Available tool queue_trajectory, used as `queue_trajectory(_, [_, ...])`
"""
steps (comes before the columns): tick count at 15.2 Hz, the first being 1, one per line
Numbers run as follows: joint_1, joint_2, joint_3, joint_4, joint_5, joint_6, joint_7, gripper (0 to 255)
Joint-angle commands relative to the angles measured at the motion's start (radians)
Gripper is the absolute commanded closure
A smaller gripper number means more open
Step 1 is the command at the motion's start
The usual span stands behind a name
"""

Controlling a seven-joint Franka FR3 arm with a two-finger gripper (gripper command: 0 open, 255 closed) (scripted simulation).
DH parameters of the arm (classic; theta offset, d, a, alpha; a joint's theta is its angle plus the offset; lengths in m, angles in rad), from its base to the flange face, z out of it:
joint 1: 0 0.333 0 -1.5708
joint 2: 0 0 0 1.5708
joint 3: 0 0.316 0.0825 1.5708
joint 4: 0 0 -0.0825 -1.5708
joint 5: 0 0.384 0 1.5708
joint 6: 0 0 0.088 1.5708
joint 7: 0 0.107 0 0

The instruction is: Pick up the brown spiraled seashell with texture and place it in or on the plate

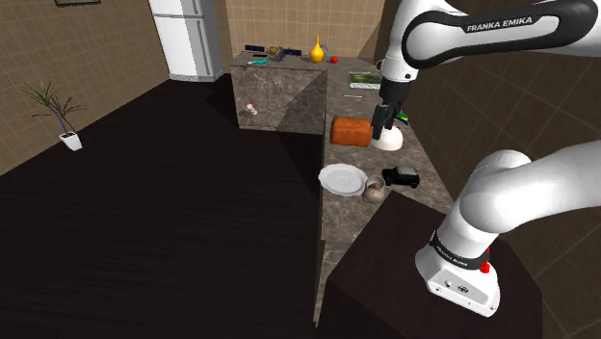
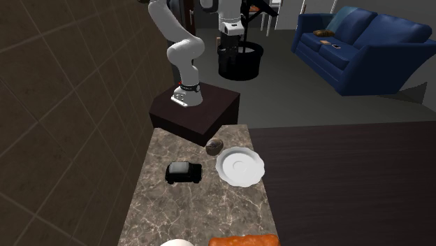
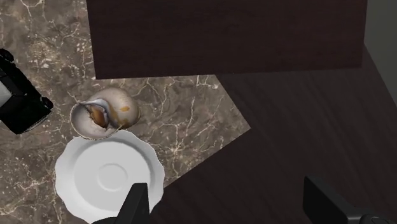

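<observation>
Desk (image 1: 347, 229) is the brown marbled top running away from the dark stand (image 1: 405, 255). The arm (image 1: 482, 29) reaches out over its near end.

Plate (image 3: 108, 175) is white w/ a wavy rim, at the desk edge near the stand and bare. A black toy car (image 3: 19, 95) sits on the seashell's other side from the plate, w/ a clear gap to the shell in the second exterior view.

Seashell (image 3: 104, 114) is a brownish-grey spiral w/ an orange-brown mouth. It lies on the desk just beside the plate's rim (may be touching, can't tell), between plate, car & stand corner.

End effector (image 3: 232, 205) has its fingers wide apart w/ nothing between them. In the shoulder view it hangs high over the desk (image 1: 383, 119), well apart from the shell.

Step in hand, by my read: the approach. Nothing is grasped yet.

Next move needs:
- Shift across so the shell sits between the fingers; from the wrist cam it's off beyond one finger (image 3: 135, 202).
- Come down w/o clipping the plate rim or car.
- Close across the shell's rounded body, which prob. slips.
- Then a short lift & hop onto the plate.
</observation>
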State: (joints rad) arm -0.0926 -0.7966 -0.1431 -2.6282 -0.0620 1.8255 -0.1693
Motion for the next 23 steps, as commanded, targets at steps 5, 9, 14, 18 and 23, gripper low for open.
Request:
queue_trajectory(5, [-0.05,0.079,-0.107,-0.106,-0.076,0.205,-0.108,0])
queue_trajectory(9, [-0.078,0.176,-0.186,-0.148,-0.119,0.357,-0.184,0])
queue_trajectory(14, [-0.089,0.35,-0.295,-0.161,-0.141,0.56,-0.291,0])
queue_trajectory(18, [-0.062,0.523,-0.394,-0.141,-0.096,0.723,-0.41,0])
queue_trajectory(23, [0.028,0.783,-0.511,-0.074,0.18,0.895,-0.701,0])
